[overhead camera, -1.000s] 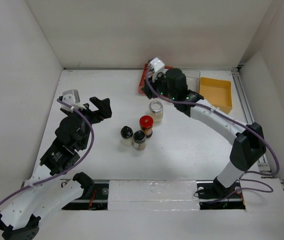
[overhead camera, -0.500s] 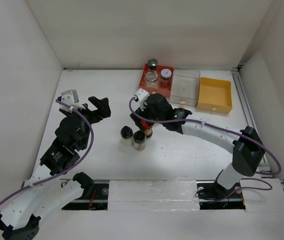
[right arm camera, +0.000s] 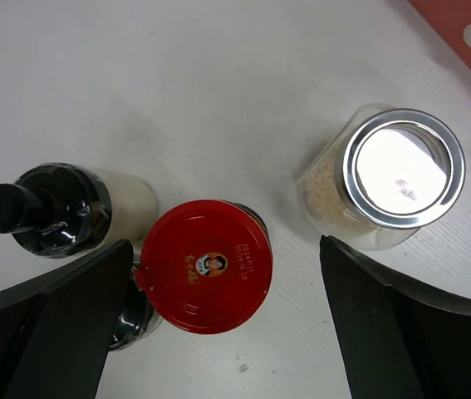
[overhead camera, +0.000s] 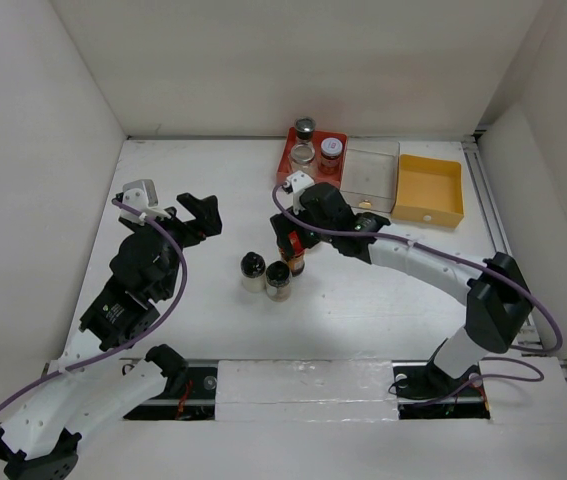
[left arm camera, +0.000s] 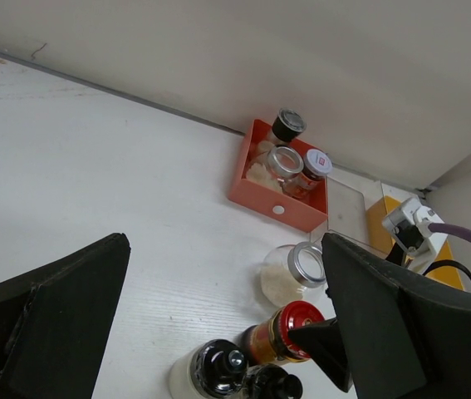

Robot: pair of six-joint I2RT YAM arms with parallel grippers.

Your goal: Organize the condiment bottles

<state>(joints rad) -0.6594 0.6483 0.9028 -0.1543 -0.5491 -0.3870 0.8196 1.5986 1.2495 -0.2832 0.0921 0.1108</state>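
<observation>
**Ref. landmark:** red tray (left arm camera: 272, 206), at far edge of table (overhead camera: 213, 160).

1. **Inside red tray, qty 3, upright:** black-lid jar (overhead camera: 305, 127) at far end. Silver-lid clear jar (overhead camera: 303, 154) on near side of it. White-lid jar (overhead camera: 331, 148) beside the silver-lid one, on the clear-tray side.
2. **Clear tray** (overhead camera: 370, 172): against red tray's right side. **Yellow tray** (overhead camera: 430, 188): next right again.
3. **Pale-filled jar** (right arm camera: 399, 170), silver lid: on table just near-side of red tray, outside it. Hidden under R arm in top view.
4. **Red-lid jar** (right arm camera: 204, 266), brown contents: on table, upright, further from red tray than item 3, close beside it.
5. **Shaker A** (overhead camera: 253, 266) and **shaker B** (overhead camera: 278, 279), both black-domed: left of red-lid jar, furthest from red tray. B sits tight by red-lid jar; contact can't be told.
6. **R gripper** (overhead camera: 291, 243): directly over red-lid jar. Pincer spread wide, one finger each side of lid, clear of it. Holds nothing.
7. **L gripper** (overhead camera: 200, 207): well left of red tray, away from all jars. Pincer wide, empty.
</observation>
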